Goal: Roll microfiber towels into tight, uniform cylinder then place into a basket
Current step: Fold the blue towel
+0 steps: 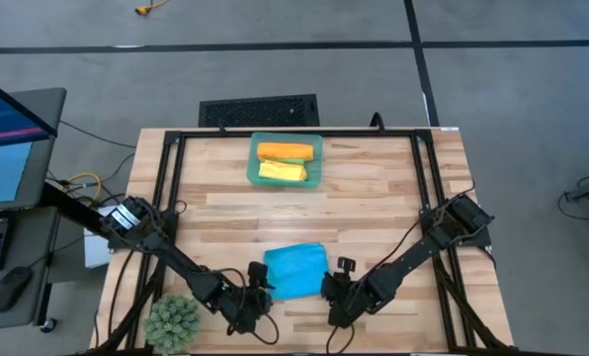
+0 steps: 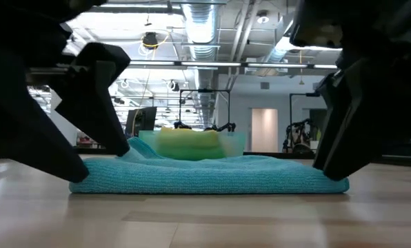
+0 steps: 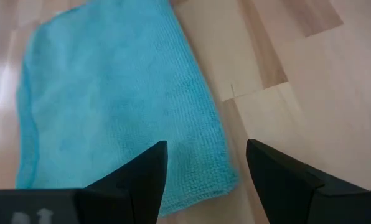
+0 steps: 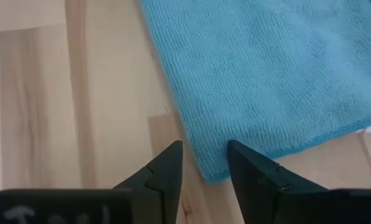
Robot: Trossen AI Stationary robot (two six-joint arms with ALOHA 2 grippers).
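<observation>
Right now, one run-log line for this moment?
blue towel: flat, unrolled | left pincer: open at its corner | right pincer: open at other near corner | basket: orange, yellow rolls inside

The whole desk (image 1: 374, 198) is seen from straight above in the high view. In the low view it is looked across at surface level, toward the room behind, very near the blue towel (image 2: 205, 176). Each wrist view is aimed down past its own fingers (image 3: 142, 183), close to the desk. The towel is shared by all four views; the basket (image 1: 286, 161) apparently by two only.
</observation>
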